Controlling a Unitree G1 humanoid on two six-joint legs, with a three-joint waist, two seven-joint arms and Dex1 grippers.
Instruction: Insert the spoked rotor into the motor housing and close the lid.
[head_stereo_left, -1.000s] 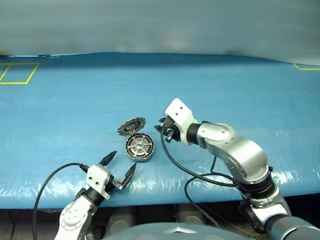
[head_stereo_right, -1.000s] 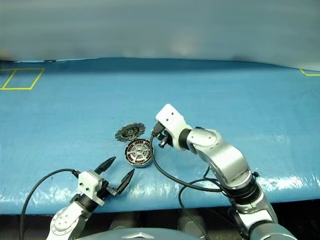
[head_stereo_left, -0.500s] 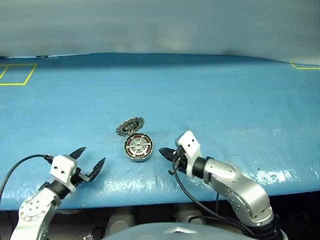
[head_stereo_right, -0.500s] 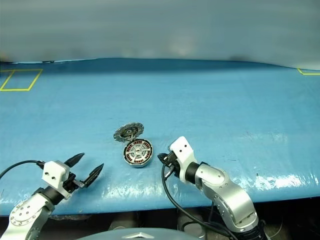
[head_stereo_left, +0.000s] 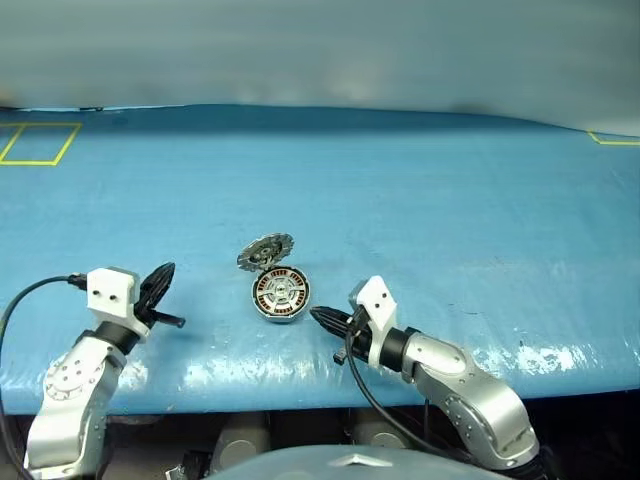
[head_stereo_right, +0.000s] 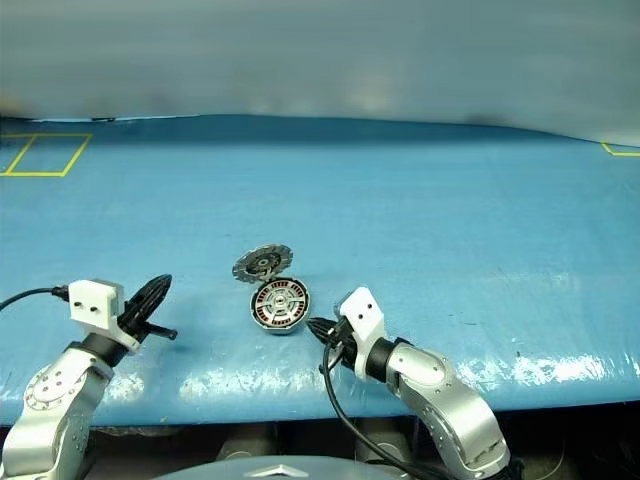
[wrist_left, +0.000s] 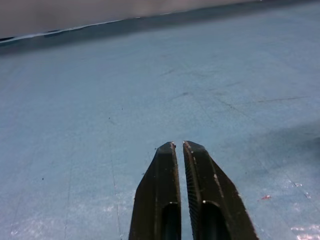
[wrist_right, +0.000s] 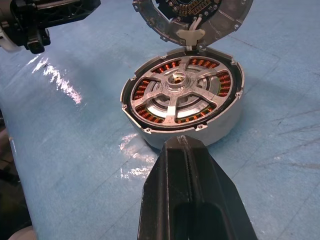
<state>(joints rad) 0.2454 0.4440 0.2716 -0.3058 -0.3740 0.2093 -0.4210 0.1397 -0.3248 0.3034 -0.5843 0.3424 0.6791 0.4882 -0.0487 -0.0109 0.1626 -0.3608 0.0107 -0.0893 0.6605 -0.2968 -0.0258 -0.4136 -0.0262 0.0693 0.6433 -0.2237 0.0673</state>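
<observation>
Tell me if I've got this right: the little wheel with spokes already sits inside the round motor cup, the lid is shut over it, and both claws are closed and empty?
Not quite: the lid is open, standing up behind the motor housing. The right wrist view shows the spoked rotor uncovered inside. The left gripper and right gripper are closed and empty.

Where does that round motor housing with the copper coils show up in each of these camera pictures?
Left eye view: the motor housing sits near the middle, on the blue table cover.
Right eye view: near the middle again, a little lower.
Left wrist view: not in it.
Right wrist view: large and central, just past the right claw.
Shared landmark: the open lid hinged at the housing's far edge.
</observation>
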